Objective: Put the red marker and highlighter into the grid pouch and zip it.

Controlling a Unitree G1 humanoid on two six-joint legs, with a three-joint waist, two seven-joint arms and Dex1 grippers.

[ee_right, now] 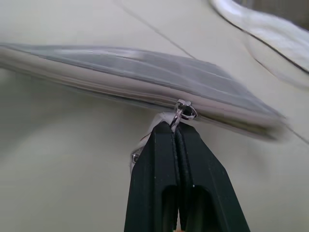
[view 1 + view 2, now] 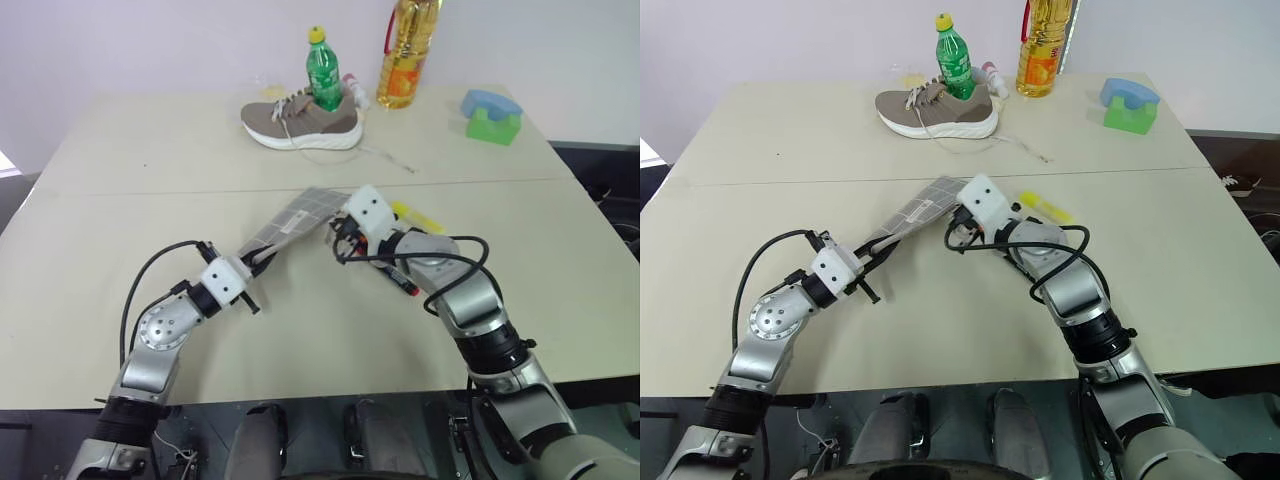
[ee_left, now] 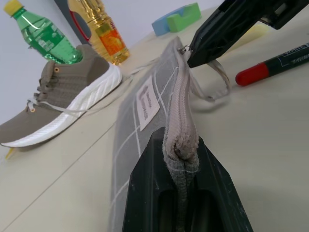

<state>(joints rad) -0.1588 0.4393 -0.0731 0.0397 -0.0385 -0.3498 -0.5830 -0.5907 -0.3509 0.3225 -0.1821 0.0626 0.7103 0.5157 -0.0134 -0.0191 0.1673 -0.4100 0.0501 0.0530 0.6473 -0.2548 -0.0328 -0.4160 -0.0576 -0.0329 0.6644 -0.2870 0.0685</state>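
Observation:
The grid pouch [image 2: 295, 222] is held tilted over the table's middle, its zipper edge turned up. My left gripper [image 2: 262, 262] is shut on the pouch's near end [image 3: 179, 145]. My right gripper [image 1: 175, 128] is shut on the zipper pull [image 1: 183, 111] at the pouch's far end, with the pull cord [image 3: 217, 84] looping beside it. The red marker [image 2: 403, 280], black with a red cap, lies on the table under my right forearm. The yellow highlighter [image 2: 415, 217] lies just beyond my right wrist. Both pens are outside the pouch.
A grey sneaker [image 2: 300, 122] with trailing laces stands at the back of the table. A green bottle [image 2: 322, 72] is in its opening and an oil bottle [image 2: 408, 50] is behind it. A blue-and-green block [image 2: 492, 115] sits back right.

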